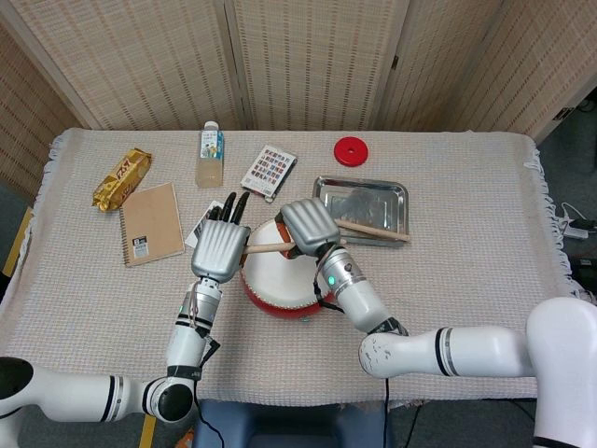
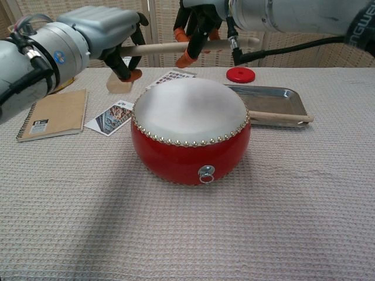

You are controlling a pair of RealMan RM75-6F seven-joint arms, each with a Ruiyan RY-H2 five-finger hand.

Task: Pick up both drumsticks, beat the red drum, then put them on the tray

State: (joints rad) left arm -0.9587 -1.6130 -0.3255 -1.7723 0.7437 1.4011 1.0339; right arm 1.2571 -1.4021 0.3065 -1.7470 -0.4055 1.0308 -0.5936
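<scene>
From the head view, the red drum sits on the cloth-covered table, near the front middle, and both hands hover over it. The right hand is above the drum's far right edge, its fingers curled round a drumstick that runs level to the left across the drum's white skin. The left hand is at the stick's left end with its dark fingers stretched out straight away from the camera; whether it touches the stick is hard to say from above. A second drumstick lies slantwise on the metal tray, which stands just right of the drum, behind it. Further back are a red disc, a bottle, a card pack, a notebook and a yellow snack packet (all well apart from the drum).

From the chest view, the drum fills the middle, with the held drumstick level in the air above its skin. The right hand grips it from above, orange-tipped fingers wrapped round the shaft. The left hand has its fingers spread, apparently loose about the stick's left end rather than clamped. The second drumstick rests on the tray, its end poking over the tray's front rim
</scene>
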